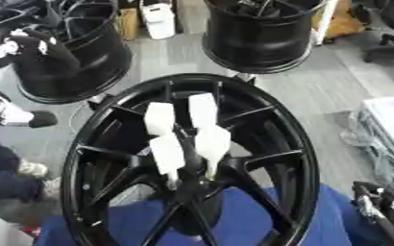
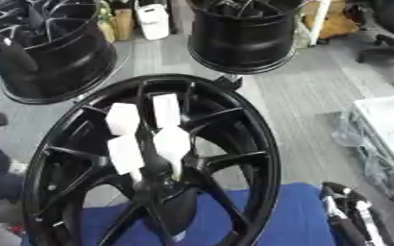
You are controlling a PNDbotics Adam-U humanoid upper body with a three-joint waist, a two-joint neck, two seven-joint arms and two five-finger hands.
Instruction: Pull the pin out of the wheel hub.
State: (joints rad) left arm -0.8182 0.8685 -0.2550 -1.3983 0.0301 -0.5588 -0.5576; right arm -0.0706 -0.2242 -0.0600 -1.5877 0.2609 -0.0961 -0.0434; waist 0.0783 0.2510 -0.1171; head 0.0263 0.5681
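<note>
Left eye view, black spoked wheel hub (image 1: 192, 163), four white pins (image 1: 204, 111) at centre, right hand (image 1: 384, 211) grip unclear.

A blue-covered bench (image 1: 259, 226) fills the lower middle of the view, and a black wheel (image 1: 289, 144) stands on it, spokes facing the camera. Four white pins (image 1: 168, 154) stick out of the hub at the wheel's centre. Behind the bench lies a grey floor (image 1: 318, 91). Two more black wheels stand on that floor, one at the far left (image 1: 74, 67) and one at the far middle (image 1: 259, 43). A white container (image 2: 154, 21) stands on the floor between them, further back.
</note>
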